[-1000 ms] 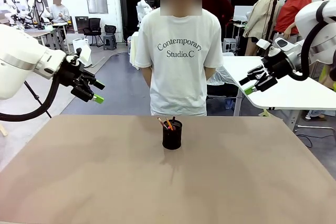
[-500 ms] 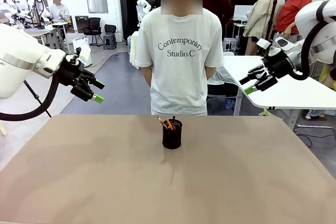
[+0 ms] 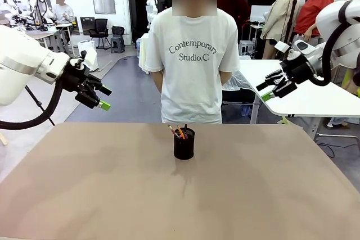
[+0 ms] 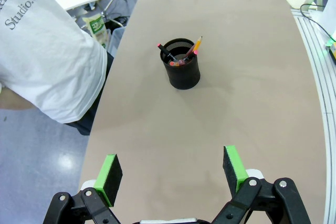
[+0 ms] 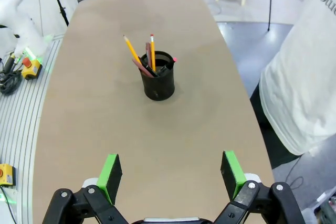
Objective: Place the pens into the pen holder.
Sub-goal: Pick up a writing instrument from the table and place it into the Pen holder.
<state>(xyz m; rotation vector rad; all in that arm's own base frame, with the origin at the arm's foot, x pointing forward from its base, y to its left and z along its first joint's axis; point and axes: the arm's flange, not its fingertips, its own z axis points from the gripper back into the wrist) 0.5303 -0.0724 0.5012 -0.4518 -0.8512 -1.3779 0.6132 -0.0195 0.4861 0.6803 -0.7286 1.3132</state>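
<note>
A small black mesh pen holder [image 3: 184, 144] stands upright on the brown table [image 3: 112, 195], near its far middle. Pens [image 3: 179, 132] lean inside it, their tips poking over the rim. The holder [image 4: 182, 70] shows a black pen with a red tip [image 4: 165, 52] and a yellow-orange pencil [image 4: 195, 49]. From the other side the holder [image 5: 158, 83] also holds a reddish-brown pen [image 5: 143, 68]. My left gripper [image 3: 104, 97] hangs open, high over the table's left edge. My right gripper [image 3: 263, 92] is open too, raised at the far right. Both are empty.
A person in a white T-shirt [image 3: 193, 54] stands at the far side of the table, hands behind the back. A white table [image 3: 304, 94] stands behind at the right.
</note>
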